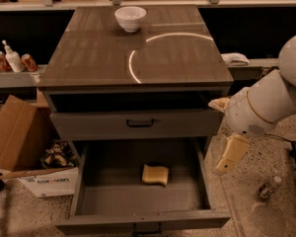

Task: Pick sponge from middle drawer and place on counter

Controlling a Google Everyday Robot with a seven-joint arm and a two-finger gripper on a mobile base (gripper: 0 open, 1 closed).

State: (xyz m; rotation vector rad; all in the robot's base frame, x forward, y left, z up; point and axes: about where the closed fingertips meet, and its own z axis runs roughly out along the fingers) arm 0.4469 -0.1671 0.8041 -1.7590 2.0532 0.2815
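I am at the reaching step: nothing is picked up. My gripper (230, 156) hangs off the right side of the cabinet, outside the middle drawer (138, 200) and above the level of its floor, well apart from the sponge (155, 174). The gripper is fully open; it carries nothing that I can see.

The sponge lies flat on the drawer floor, near the middle and a little toward the back. The drawer stands pulled fully out, so the way down is free from above.

Next, I judge, I must swing left over the drawer's right wall, come down over the sponge and close on its sides. The drawer with the black handle (140, 123) sits just above, so I should approach from the front. Then I lift clear and set the sponge on the counter (98, 53), a surface that bears only a white bowl (130, 18) at the back.

Dark print runs across the front of the white box (48, 184) at the left; I cannot read it for certain.
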